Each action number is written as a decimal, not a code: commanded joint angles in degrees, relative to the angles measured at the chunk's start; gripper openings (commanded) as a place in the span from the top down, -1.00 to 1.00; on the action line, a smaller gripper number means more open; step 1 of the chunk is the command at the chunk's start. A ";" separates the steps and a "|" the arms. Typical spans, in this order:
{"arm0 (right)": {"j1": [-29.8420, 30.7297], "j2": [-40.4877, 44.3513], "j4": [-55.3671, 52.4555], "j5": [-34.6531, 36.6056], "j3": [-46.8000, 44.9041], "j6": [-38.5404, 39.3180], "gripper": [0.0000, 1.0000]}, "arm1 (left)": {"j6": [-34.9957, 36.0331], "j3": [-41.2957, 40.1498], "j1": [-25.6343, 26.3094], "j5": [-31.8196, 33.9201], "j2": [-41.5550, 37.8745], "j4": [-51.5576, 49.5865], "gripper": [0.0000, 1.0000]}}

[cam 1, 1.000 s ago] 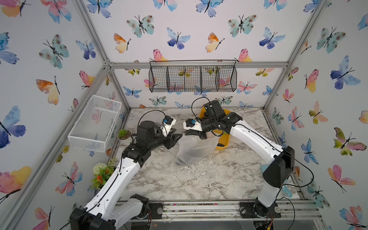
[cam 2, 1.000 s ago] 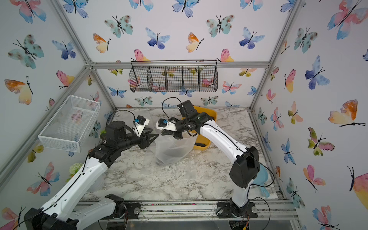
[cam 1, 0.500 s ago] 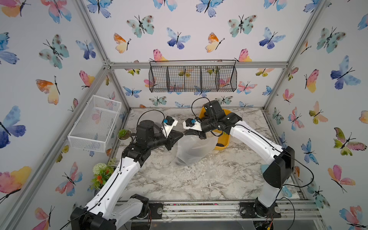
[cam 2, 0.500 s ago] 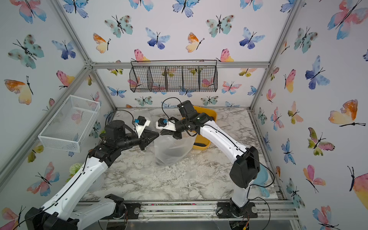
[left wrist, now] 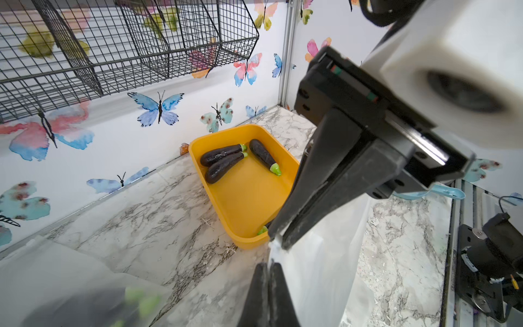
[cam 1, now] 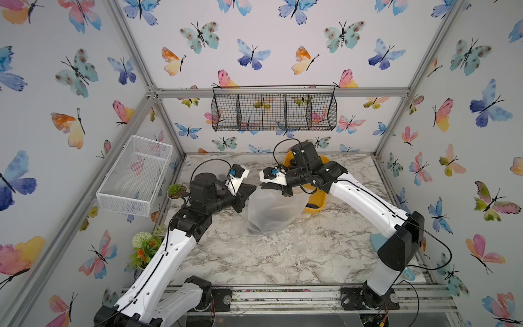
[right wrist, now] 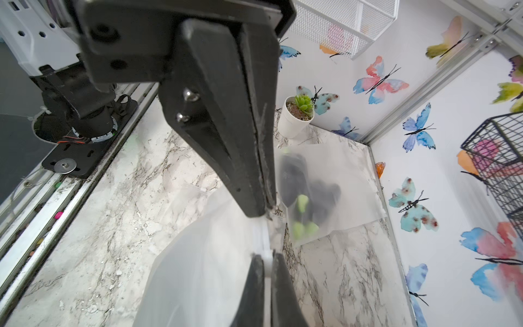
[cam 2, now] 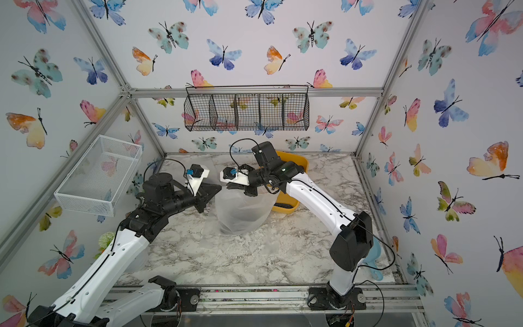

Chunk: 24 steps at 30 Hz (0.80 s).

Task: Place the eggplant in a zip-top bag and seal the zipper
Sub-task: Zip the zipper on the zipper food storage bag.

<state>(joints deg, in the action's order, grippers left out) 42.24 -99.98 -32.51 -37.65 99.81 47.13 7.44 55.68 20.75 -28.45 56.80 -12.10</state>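
A frosted zip-top bag (cam 1: 273, 211) hangs upright over the marble table, its bottom resting on the top. Both grippers pinch its top edge close together. My left gripper (cam 1: 252, 188) is shut on the zipper strip, seen in its wrist view (left wrist: 268, 266). My right gripper (cam 1: 265, 186) is shut on the same strip (right wrist: 267, 259), a finger's length away. The bag's (right wrist: 203, 269) contents are not clear through the plastic. Four dark eggplants (left wrist: 220, 154) with green caps lie in a yellow tub (left wrist: 246, 128) behind the bag.
A second frosted bag (right wrist: 308, 195) with eggplants inside lies flat at the back left. A small potted succulent (right wrist: 297, 116) and a flower bunch (cam 1: 144, 246) stand at the left edge. A white wire basket (cam 1: 135, 175) and a black one (cam 1: 273, 109) hang on the walls.
My left gripper has closed its jaws on the bag's top edge. The right gripper has kept its hold in place.
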 commanded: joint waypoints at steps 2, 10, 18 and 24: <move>-1.78 1.12 -2.22 5.70 0.96 -1.10 0.93 | -0.65 0.24 -0.87 6.50 -1.01 0.76 1.00; -5.50 1.93 -1.24 8.27 -1.42 -5.47 0.92 | -4.20 -0.64 -3.25 16.58 -0.82 4.46 1.00; -13.08 4.57 2.62 7.67 -5.75 -11.45 0.93 | -6.89 -0.81 -4.58 23.74 0.77 7.15 1.00; -15.99 6.22 3.60 7.62 -9.32 -12.40 0.92 | -7.00 -2.45 -4.58 23.13 0.34 8.21 1.00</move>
<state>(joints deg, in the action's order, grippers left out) 28.91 -95.92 -28.14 -34.22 92.16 36.84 1.04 54.11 18.11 -11.60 58.13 -5.69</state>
